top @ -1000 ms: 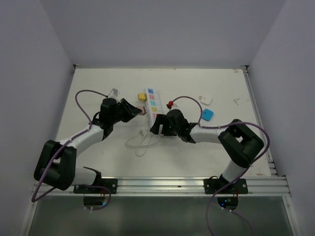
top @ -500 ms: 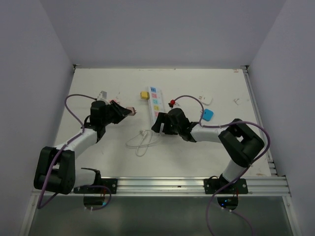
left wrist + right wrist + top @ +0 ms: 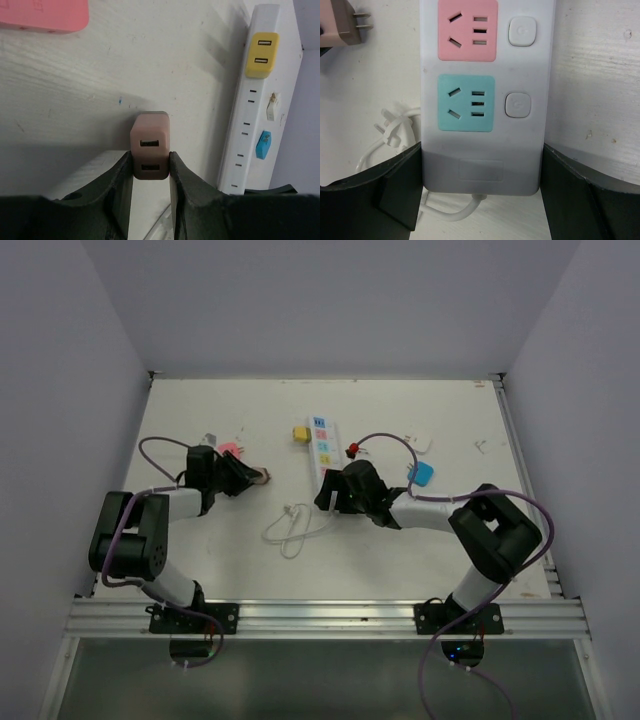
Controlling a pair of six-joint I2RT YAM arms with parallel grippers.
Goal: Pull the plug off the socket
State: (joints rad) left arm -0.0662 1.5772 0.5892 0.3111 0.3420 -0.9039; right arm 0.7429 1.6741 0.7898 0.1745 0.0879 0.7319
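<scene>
The socket (image 3: pixel 323 440) is a long white power strip with pink and blue outlet faces, lying mid-table. My right gripper (image 3: pixel 329 490) is shut on its near end, and the fingers (image 3: pixel 400 182) press both sides of the socket (image 3: pixel 485 100). The plug (image 3: pixel 150 142) is a brownish-pink cube charger with two USB ports. It is out of the strip, and my left gripper (image 3: pixel 150 159) is shut on it just above the table. From above, the plug (image 3: pixel 262 478) sits left of the strip, with my left gripper (image 3: pixel 254 478) behind it. The plug's prongs (image 3: pixel 362 21) are bare.
The strip's white cord (image 3: pixel 290 530) loops toward the near edge, and its own plug (image 3: pixel 394 132) lies loose. A yellow adapter (image 3: pixel 297 434) sits at the strip's far end. A pink block (image 3: pixel 230 450), a red piece (image 3: pixel 351 451), a blue charger (image 3: pixel 421 473) and a white charger (image 3: pixel 418 442) lie around.
My left gripper has drawn the plug leftward, away from the strip, and that arm has folded back. The strip has shifted slightly right with my right gripper still on it.
</scene>
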